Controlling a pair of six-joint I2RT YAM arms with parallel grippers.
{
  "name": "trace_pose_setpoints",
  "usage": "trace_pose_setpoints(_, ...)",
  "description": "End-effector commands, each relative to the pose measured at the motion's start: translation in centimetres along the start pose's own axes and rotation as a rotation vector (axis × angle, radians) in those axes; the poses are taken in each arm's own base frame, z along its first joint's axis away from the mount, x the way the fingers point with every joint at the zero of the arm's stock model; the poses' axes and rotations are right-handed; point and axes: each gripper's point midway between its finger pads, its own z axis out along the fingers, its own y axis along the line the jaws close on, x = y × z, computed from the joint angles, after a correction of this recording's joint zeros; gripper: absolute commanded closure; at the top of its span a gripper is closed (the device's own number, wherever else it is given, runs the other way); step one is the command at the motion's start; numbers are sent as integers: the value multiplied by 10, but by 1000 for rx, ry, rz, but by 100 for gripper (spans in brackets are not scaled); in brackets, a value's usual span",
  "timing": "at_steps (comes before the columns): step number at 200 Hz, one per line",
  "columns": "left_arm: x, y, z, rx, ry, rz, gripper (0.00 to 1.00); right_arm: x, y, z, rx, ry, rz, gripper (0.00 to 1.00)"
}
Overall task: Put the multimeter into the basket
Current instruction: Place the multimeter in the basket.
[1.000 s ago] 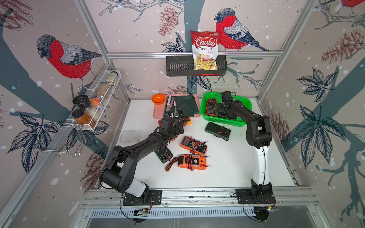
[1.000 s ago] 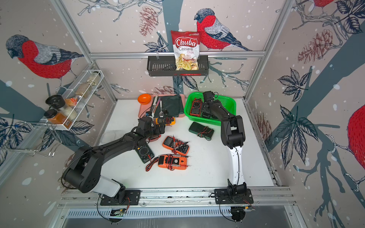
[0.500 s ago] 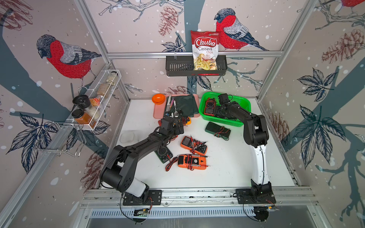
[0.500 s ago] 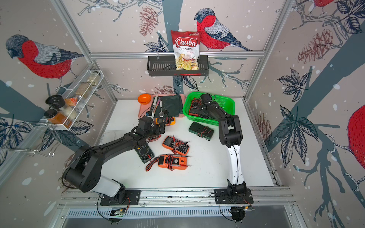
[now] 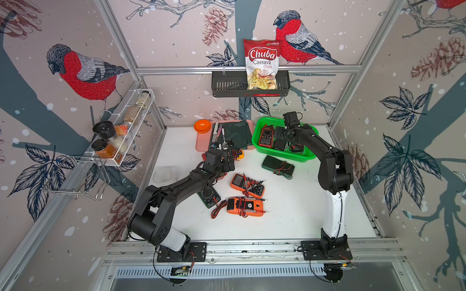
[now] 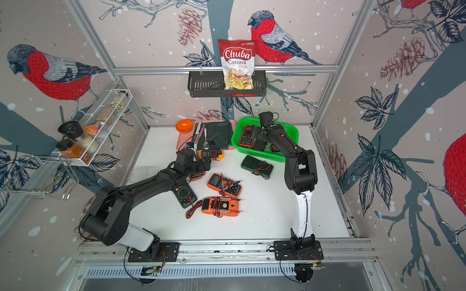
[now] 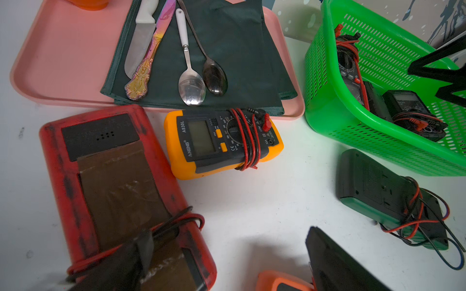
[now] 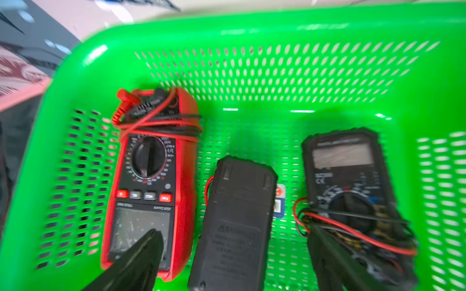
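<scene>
At the left, the left fingers [image 7: 126, 267] are spread wide with nothing clasped between them. One tip lies over the corded end of a red multimeter with a brown-taped back [image 7: 113, 176], face down on the white surface [image 7: 277, 201]; whether it touches cannot be told. Just beside that is a yellow-orange rubber-cased multimeter [image 7: 222, 143], face up with red and black leads wound round it, near the front edge of a pink plastic tray [image 7: 63, 63]. Further right, a dark green-cased multimeter [image 5: 277, 165] lies face down just in front of the bright green perforated plastic basket [image 8: 277, 70]. Above the basket the right fingers [image 8: 136, 259] stand far apart, gripping nothing. They straddle a black multimeter [image 8: 239, 221] that lies face down on the basket floor. It sits between a red multimeter with a round dial [image 8: 151, 176] and a black multimeter with its display up [image 8: 348, 176].
</scene>
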Motion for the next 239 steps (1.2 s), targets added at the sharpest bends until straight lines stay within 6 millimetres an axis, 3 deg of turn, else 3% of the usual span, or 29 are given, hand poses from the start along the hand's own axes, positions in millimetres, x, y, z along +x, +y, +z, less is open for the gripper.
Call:
trace_pose_setpoints(1, -8, -5, -2, 20, -25, -6, 2, -9, -26, -9, 51, -37, 37, 10)
trace_pose_setpoints(40, -7, -4, -3, 17, -26, -6, 2, 5, -81, -6, 93, -17, 142, 15)
trace_pose_setpoints(78, -7, -2, -4, 10, -27, -10, 2, 28, -104, 12, 101, 37, 171, 23)
trace_pose_setpoints(130, -4, 2, -7, 3, -23, -21, 2, 46, -89, 37, 44, 107, 136, 41)
trace_pose_setpoints(166, -2, 6, -13, -9, -24, -28, 2, 44, -80, 34, 67, 103, 99, 43)
trace_pose_setpoints(181, 1, 10, -18, -22, -19, -31, 1, 38, -79, 24, 80, 86, 91, 41)
trace_pose_setpoints(206, 4, 16, -32, -43, -19, -44, 1, 29, -72, -1, 90, 40, 54, 31)
trace_pose_setpoints(239, 15, 20, -51, -37, -3, -82, 2, 24, -46, -43, 93, -21, -28, 17)
